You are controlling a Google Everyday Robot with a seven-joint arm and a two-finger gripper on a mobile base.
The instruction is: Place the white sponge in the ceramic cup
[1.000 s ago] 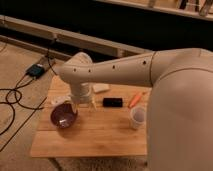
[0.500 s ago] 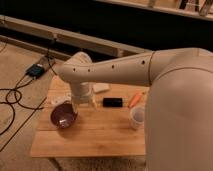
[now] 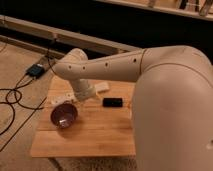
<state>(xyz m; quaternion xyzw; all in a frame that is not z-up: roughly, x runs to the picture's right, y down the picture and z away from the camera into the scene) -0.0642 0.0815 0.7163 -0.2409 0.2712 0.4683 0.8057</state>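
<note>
Open-jawed, empty gripper [image 3: 77, 98] is hovering by the table [image 3: 100, 136] far edge, white sponge [image 3: 102, 87] lying ungrasped beside it; nothing done.

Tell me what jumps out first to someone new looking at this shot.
The huge white robot arm fills the picture's right side and reaches across the wooden table. Its hand hangs high over the table's far part, beside the white sponge. Next comes the dark purple bowl, just in front of the hand, and a small black object mid-table.
</note>
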